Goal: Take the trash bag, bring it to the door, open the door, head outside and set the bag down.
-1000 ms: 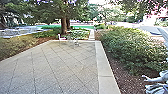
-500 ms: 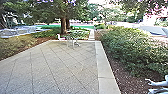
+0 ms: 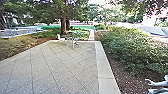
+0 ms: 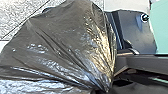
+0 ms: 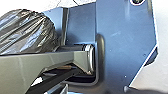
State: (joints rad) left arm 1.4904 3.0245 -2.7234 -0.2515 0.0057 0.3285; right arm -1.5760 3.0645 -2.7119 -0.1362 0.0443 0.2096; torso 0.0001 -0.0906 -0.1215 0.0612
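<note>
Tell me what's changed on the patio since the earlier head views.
The robot's camera seems to have edged forward since the first picture: the pale figure sits slightly farther right and lower in view. No thing visibly moved by itself. The patio, hedge and tree trunk stayed put.

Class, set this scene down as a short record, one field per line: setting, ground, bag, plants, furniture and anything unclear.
Setting: outdoors, daylight
Ground: paving with crossing joint lines, pale border strip along its right side
Bag: dark, shiny trash bag, wrinkled, gathered to a narrow neck
Plants: leafy shrubs beyond the strip; tree trunk past the far edge
Furniture: pale pieces near the far edge, exact kind hard to tell
Unclear: pale shape at lower right, partly cut off
</note>
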